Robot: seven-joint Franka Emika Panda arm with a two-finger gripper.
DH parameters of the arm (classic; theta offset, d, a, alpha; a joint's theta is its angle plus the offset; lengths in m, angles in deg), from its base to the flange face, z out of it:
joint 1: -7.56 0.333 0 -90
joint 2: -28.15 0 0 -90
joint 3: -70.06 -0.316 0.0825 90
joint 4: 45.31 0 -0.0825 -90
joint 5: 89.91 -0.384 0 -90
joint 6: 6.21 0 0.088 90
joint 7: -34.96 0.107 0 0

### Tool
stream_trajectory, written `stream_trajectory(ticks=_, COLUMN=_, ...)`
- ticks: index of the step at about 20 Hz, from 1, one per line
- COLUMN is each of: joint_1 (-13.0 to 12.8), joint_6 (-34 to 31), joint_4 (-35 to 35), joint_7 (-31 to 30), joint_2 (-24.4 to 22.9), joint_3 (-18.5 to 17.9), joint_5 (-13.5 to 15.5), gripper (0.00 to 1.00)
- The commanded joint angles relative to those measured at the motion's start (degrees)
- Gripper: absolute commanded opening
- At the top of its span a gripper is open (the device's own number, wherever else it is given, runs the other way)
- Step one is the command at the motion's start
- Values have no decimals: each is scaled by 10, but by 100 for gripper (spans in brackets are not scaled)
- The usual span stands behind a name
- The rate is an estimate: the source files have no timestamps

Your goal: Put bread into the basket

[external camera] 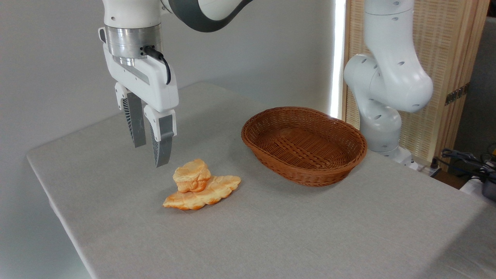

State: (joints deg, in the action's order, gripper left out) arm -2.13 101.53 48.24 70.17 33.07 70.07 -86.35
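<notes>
The bread [192, 174], a small chunky golden-orange roll with a paler top, rests on the table, leaning on a longer flat leaf-shaped bread piece [207, 195]. My gripper [150, 154] hangs in the air above and to the left of the roll, pointing down, not touching it. It is open, with a wide gap and nothing between the fingers. The oval brown wicker basket [341, 164] stands to the right of the bread and holds nothing.
The grey cloth-covered table [271, 240] has its left edge near the gripper. The white robot base [381, 108] rises behind the basket at the right, beside a wooden slatted screen [445, 58]. Cables lie at the far right.
</notes>
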Motion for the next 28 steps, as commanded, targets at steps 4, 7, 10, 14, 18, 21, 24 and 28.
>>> stream_trajectory(ticks=4, joint_1=-2, joint_6=25, joint_4=-6, joint_7=10, joint_2=16, joint_3=3, joint_5=-1, gripper=100)
stream_trajectory(ticks=7, joint_1=-2, joint_6=36, joint_4=-7, joint_7=-1, joint_2=12, joint_3=3, joint_5=4, gripper=100)
stream_trajectory(ticks=10, joint_1=-2, joint_6=38, joint_4=-6, joint_7=-4, joint_2=13, joint_3=2, joint_5=4, gripper=100)
stream_trajectory(ticks=14, joint_1=-1, joint_6=39, joint_4=-7, joint_7=-4, joint_2=11, joint_3=-1, joint_5=5, gripper=100)
stream_trajectory(ticks=18, joint_1=-1, joint_6=38, joint_4=-24, joint_7=0, joint_2=12, joint_3=-2, joint_5=4, gripper=100)
stream_trajectory(ticks=21, joint_1=2, joint_6=38, joint_4=-24, joint_7=-2, joint_2=13, joint_3=-4, joint_5=3, gripper=100)
stream_trajectory(ticks=24, joint_1=5, joint_6=34, joint_4=-24, joint_7=-4, joint_2=13, joint_3=-4, joint_5=2, gripper=100)
stream_trajectory(ticks=28, joint_1=5, joint_6=30, joint_4=-24, joint_7=-2, joint_2=13, joint_3=-12, joint_5=1, gripper=100)
